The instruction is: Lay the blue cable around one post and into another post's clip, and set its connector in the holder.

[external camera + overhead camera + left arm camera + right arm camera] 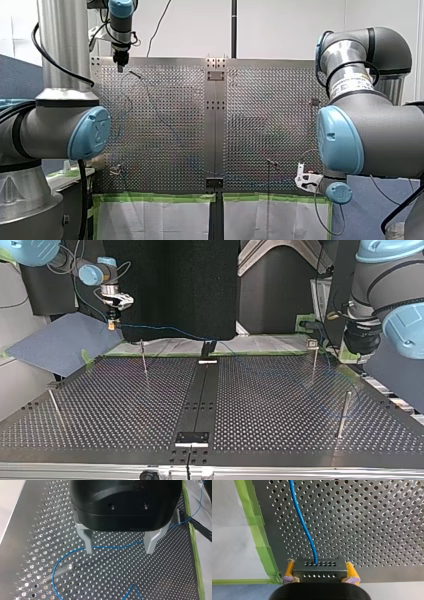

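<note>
Two grippers split the work. My right gripper (320, 572) is clenched on the black connector (319, 566), with a yellow pad (290, 570) at each end. That lets the blue cable (305, 528) leave straight ahead of the jaws over the perforated table (374, 530). My left gripper (120, 551) hangs released, and slack cable crosses beneath the gap between its fingers (88, 545). A post (60, 571) stands ahead of and beside one finger (probably the one to wrap). I judge that routing has not begun, and that the left is poised to drop and pinch.
</note>
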Tool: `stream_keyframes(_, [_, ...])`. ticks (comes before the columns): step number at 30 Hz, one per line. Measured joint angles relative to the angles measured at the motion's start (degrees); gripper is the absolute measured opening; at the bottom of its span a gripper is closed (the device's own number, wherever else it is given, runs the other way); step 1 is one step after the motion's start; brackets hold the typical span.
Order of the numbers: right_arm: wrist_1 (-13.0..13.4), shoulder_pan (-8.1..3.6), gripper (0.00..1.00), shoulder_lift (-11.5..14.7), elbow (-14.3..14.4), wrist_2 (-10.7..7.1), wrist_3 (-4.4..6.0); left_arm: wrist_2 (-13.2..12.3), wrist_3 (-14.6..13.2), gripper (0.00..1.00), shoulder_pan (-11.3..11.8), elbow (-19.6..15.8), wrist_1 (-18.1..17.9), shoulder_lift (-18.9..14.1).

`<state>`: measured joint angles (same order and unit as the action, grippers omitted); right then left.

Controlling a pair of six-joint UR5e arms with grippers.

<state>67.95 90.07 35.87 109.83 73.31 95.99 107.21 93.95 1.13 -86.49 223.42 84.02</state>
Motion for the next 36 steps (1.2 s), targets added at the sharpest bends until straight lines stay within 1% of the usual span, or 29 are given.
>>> stream_keyframes(24, [-0.09, 0.07, 0.00, 0.00, -0.08, 0.00, -0.04, -0.27, -0.02, 1.00, -0.21, -0.05, -0.41, -0.33])
stream_keyframes(28, [-0.13, 0.09, 0.00, 0.01, -0.08, 0.00, -0.08, -1.61, -0.48, 1.00, -0.51, -0.46, -1.90, -0.59])
stream_keyframes(32, [-0.16, 0.08, 0.00, 0.02, -0.09, 0.04, -0.09, -3.65, -1.89, 1.00, -1.29, -2.12, -3.98, -1.68])
stream_keyframes(36, [-0.18, 0.07, 0.00, 0.03, -0.08, 0.07, -0.16, -5.47, -1.33, 1.00, -2.68, -3.88, -5.81, -2.26])
